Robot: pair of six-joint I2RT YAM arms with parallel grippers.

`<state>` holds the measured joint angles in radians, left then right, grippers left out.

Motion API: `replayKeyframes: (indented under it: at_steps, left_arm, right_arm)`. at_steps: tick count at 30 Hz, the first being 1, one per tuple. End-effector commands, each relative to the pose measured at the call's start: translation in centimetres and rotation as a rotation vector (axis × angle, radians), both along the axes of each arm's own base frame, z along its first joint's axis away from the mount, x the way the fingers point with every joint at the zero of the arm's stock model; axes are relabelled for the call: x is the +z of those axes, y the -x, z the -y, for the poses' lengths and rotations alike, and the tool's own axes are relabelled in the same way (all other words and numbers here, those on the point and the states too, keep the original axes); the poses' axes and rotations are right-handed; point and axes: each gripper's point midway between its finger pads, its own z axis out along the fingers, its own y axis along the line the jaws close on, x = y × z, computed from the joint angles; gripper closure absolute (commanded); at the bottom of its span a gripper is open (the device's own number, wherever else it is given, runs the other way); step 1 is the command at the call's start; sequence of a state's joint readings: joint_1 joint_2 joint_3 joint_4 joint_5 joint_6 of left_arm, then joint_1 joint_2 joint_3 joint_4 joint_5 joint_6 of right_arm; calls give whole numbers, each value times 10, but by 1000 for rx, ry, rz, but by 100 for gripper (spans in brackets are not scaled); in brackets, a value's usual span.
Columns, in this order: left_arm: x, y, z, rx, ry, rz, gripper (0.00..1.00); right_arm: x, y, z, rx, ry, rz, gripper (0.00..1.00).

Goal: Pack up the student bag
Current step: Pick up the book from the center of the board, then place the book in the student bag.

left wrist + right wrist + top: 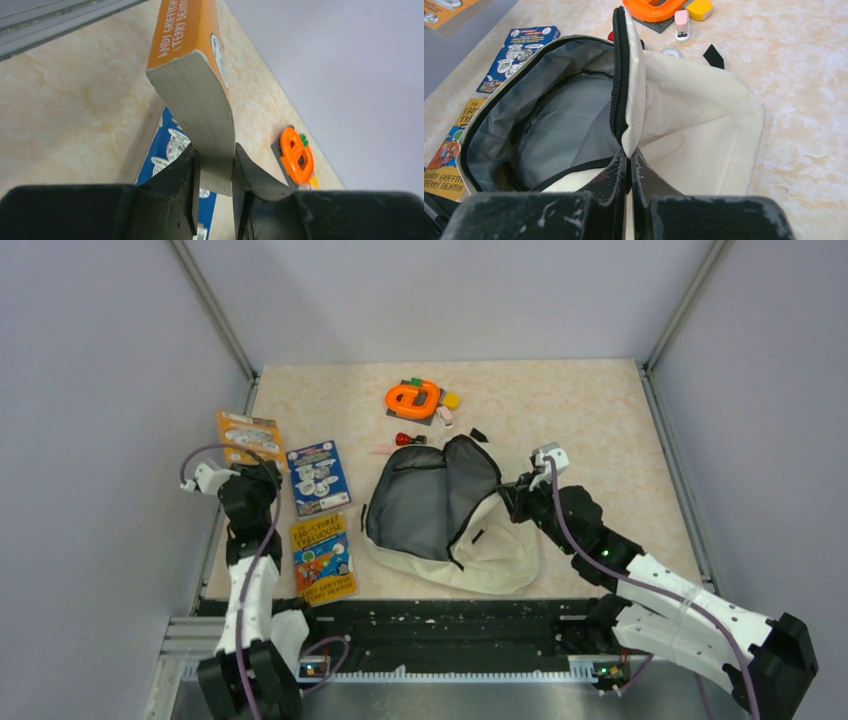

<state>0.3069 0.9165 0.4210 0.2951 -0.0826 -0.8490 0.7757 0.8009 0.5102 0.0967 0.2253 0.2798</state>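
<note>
Pale marbled beige tabletop [580, 420], boxed in by plain grey walls [100, 390]. At its middle lies the student bag [500, 550], a large cream-beige fabric backpack unzipped to show grey lining. The right gripper [630, 160] is closed tight on the zipper-edged flap at the bag's right side, holding it raised. The left gripper [215, 165], well apart by the left wall, is clamped on the page edge of an orange paperback [192, 30] whose spine reads "ANDY GRIFFITHS" and "TERRY DENTON". A yellow-and-blue book [322, 558] left of the bag reads "TREEHOUSE". The bag's long axis runs roughly near to far, mouth facing up and left.
</note>
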Motion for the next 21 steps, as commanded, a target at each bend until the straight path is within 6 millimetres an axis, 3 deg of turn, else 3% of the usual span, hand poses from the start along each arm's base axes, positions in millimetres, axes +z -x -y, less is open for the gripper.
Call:
replayKeyframes:
  at_steps: [1, 10, 17, 21]
  left_arm:
    - [39, 21, 28, -162, -136, 27, 100]
    - [105, 57, 93, -495, -233, 117, 100]
    - [171, 91, 151, -799, -334, 347, 100]
    - [180, 110, 179, -997, -338, 376, 100]
  right_arm:
    - [38, -9, 9, -51, -33, 89, 100]
    - [41, -9, 8, -44, -25, 97, 100]
    - [40, -7, 13, -52, -2, 97, 100]
    - [42, -8, 25, -90, 35, 111, 100]
